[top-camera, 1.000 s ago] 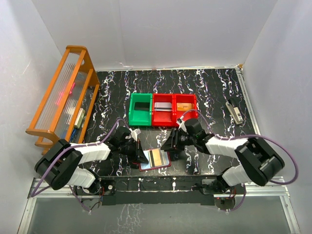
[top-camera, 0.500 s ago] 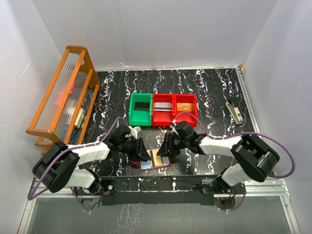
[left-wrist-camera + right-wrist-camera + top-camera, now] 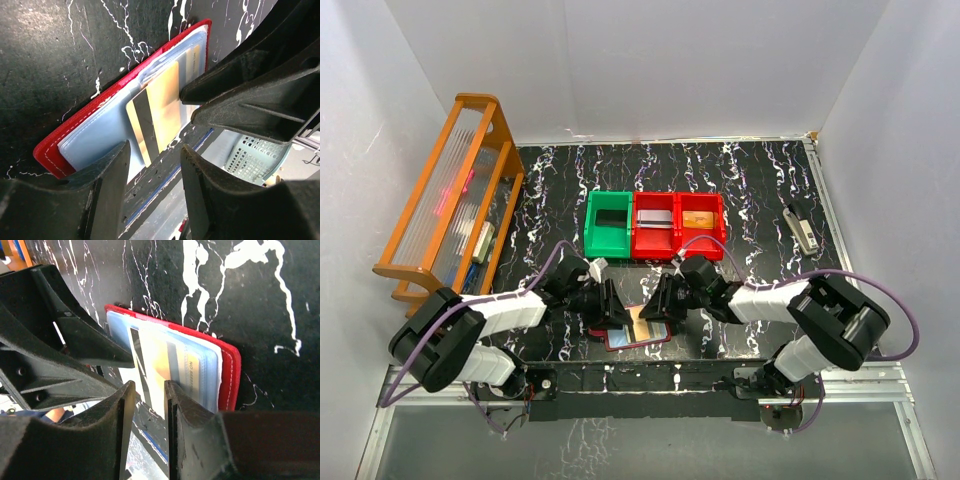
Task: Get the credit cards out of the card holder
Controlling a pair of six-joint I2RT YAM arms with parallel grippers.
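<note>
Down by the tabletop [image 3: 760,180] edge: spread left fingers [image 3: 107,190] should pin the card holder [image 3: 100,107] while the slightly parted right fingers [image 3: 117,440] pinch that gold credit card [image 3: 160,107] and slide it out.

— Where's the wallet [image 3: 90,117]?
— Open flat on the black worktop [image 3: 60,55], pale blue sleeves facing up.
— And the card [image 3: 162,107]?
— Gold with a dark stripe, partly out of a sleeve, its lower end toward the gap between the left fingers [image 3: 107,195], which stand apart.
— The right fingers [image 3: 240,75]?
— In from the right, tips at the card's edge.
</note>
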